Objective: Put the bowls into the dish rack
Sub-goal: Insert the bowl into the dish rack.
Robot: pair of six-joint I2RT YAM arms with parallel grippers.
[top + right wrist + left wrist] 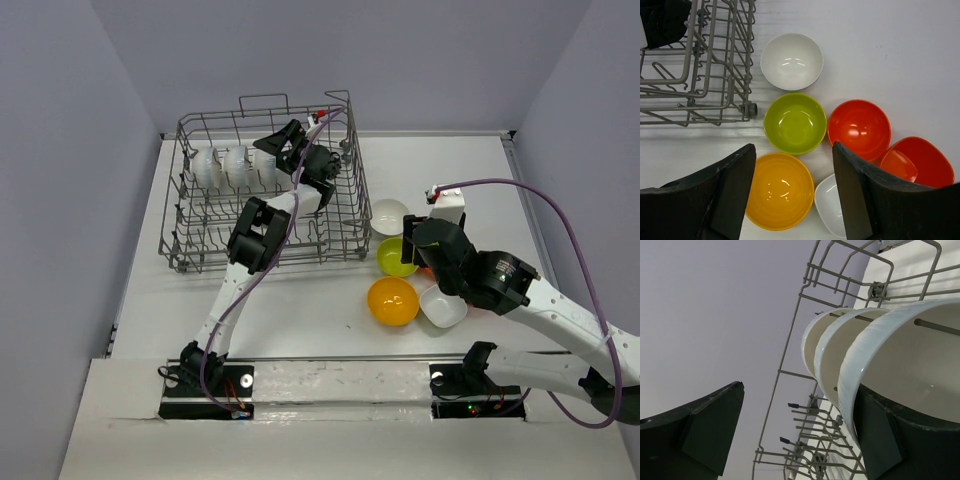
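6 bowls sit loose on the table in a cluster at the lower right of the top view, just right of the dish rack [330,250], and the right gripper [794,147] hangs directly over them with its jaws partly open and nothing between them. In the right wrist view the lime green bowl [795,122] lies at the centre of the frame, straight ahead of the gap between the fingers. The orange-yellow bowl [781,191] sits below it, partly under the left-hand finger, and the white squarish bowl [831,205] sits at the bottom edge.

The round white bowl [791,61] is at the top, and 2 red-orange bowls [859,129] are at the right. Being round, they offer no long axis, so a rim pinch looks likely.

3 white bowls [236,165] stand on edge in the rack's upper left. The left gripper [799,390] is inside the rack, released, with 1 finger just beside the nearest of them. The right arm is clearly nearer the loose bowls.
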